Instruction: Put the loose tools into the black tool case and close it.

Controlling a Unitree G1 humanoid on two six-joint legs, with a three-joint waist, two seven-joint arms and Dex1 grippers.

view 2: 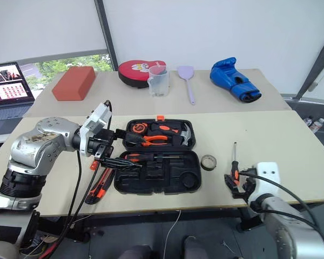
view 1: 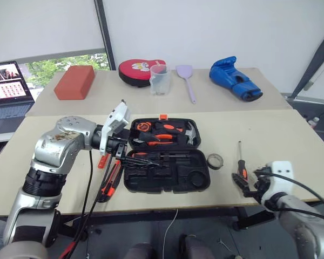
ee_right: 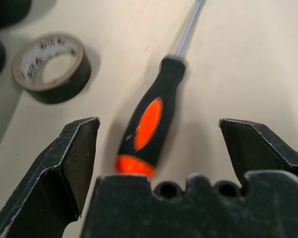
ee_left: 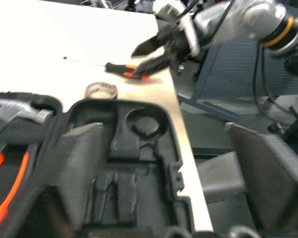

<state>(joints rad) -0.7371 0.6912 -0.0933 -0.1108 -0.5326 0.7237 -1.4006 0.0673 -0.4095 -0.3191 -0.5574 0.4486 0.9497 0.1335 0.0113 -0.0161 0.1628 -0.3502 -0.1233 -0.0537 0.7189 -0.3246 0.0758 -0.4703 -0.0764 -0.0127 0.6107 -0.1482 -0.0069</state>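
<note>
The black tool case (view 1: 197, 181) lies open at the table's middle, and a black-and-orange screwdriver (view 1: 151, 155) rests across its near half. My left gripper (view 1: 124, 151) hovers at the case's left edge, open and empty. Left of the case lie the utility knife (view 1: 110, 183) and the slim orange tester (view 1: 102, 161). The grey tape ring (view 1: 215, 161) sits just right of the case. Further right lies a second screwdriver (view 1: 241, 162). My right gripper (ee_right: 156, 121) is open just behind its handle (ee_right: 149, 124), one finger to each side and not touching it.
The case's far half holds orange-handled pliers (view 1: 161, 136) and a small hammer (view 1: 191, 132). On the far table are a red block (view 1: 74, 82), a red pad (view 1: 141, 71), a clear cup (view 1: 160, 80), a purple spatula (view 1: 187, 81) and a blue glove (view 1: 235, 80). A laptop (view 1: 8, 83) stands far left.
</note>
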